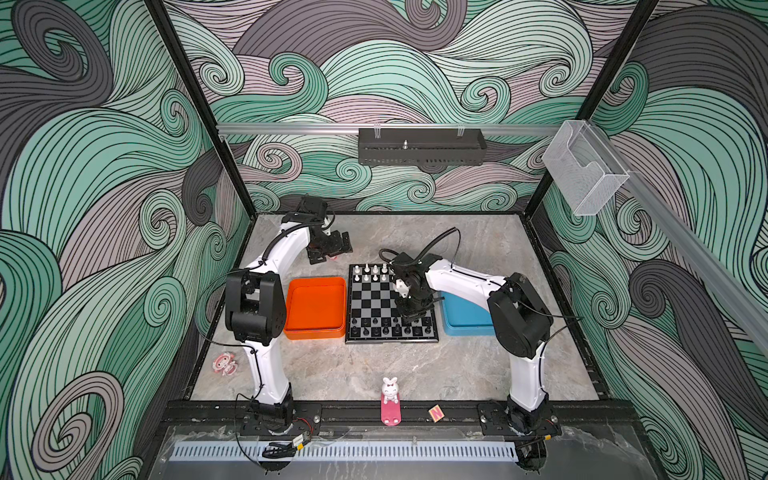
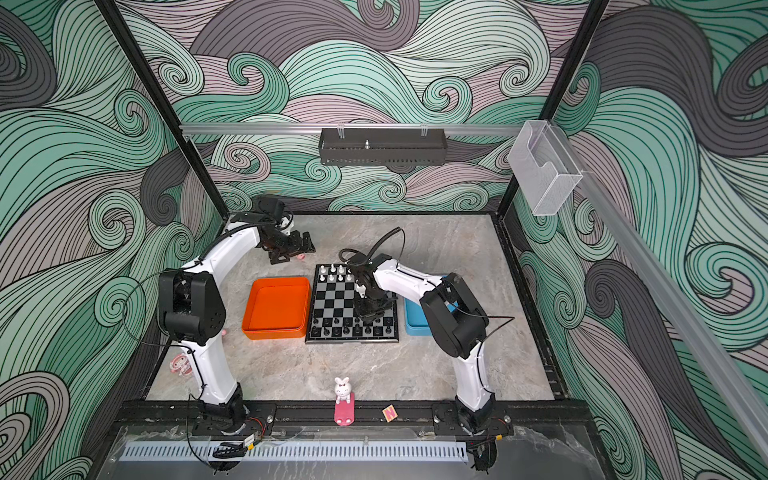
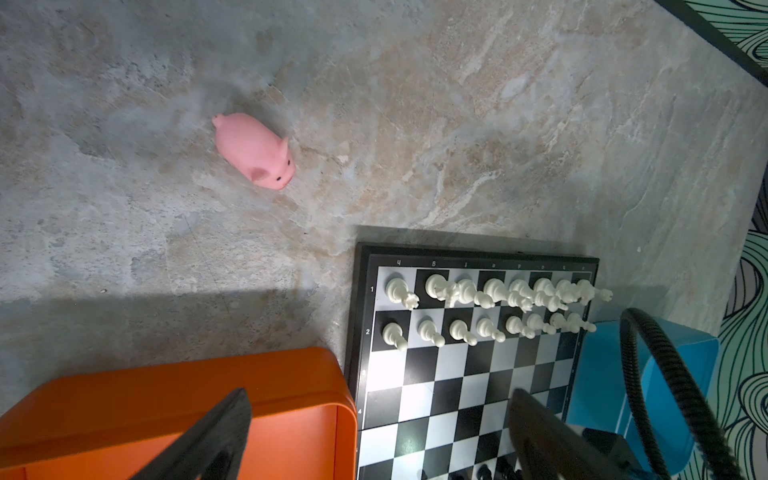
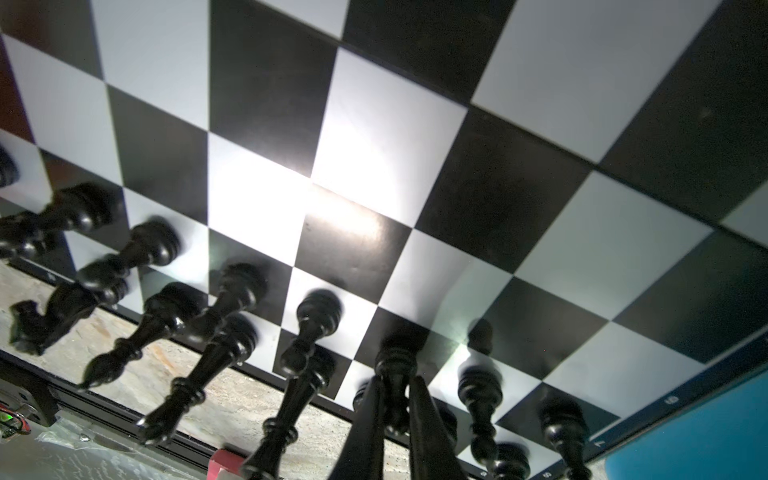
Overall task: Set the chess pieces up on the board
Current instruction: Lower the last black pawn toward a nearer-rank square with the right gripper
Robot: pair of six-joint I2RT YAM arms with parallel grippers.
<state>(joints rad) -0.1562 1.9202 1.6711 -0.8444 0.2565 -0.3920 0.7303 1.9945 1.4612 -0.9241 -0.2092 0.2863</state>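
Clearly, the step in hand is to set one black piece down on its square. The table (image 1: 415, 374) carries the board (image 1: 374, 299) in its middle, with an orange tray (image 1: 316, 309) just to the left and a blue tray (image 1: 461, 326) just to the right; the white pieces (image 1: 376, 269) fill the two far rows, and the black pieces (image 1: 375, 321) stand in the two near rows; the left gripper (image 1: 332, 248) hangs beyond the far-left corner of the board, its jaws wide and holding nothing; the right gripper (image 4: 395, 382) is low over the near-right part of the board, its jaws narrow and pinched on the upper part of a black piece (image 4: 398, 353), whose base seems to rest on a square in the second row from the near edge; to do this well, I judge, the base should sit flat and centred on the square before the release; the jaws should open only a little, because other black pieces stand just beside it on both sides; then the arm should rise straight up, not sideways, so that the fingers (image 4: 428, 432) do not catch a neighbour and tip it.
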